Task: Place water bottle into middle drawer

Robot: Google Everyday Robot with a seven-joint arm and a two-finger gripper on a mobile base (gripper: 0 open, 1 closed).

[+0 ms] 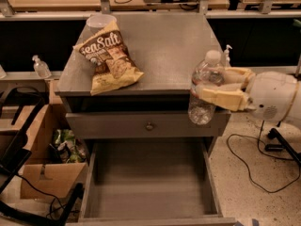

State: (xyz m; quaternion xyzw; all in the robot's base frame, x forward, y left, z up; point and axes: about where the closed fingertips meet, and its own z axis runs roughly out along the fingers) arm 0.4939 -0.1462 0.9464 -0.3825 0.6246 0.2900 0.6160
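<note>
The water bottle (205,89) is clear ribbed plastic with a white cap, held upright in the air at the cabinet's front right corner. My gripper (214,88) comes in from the right and its pale fingers (221,98) are shut on the bottle's middle. The bottle's base hangs in front of the closed upper drawer front. The middle drawer (150,187) is pulled open below, a wide grey tray with a bare floor. The bottle is roughly above the drawer's right wall.
A Sea Salt chip bag (108,59) lies on the cabinet top (164,46) at the left. A closed drawer front with a round knob (149,125) sits above the open drawer. Small pump bottles (40,67) stand behind. A cardboard box (44,180) and cables lie on the floor.
</note>
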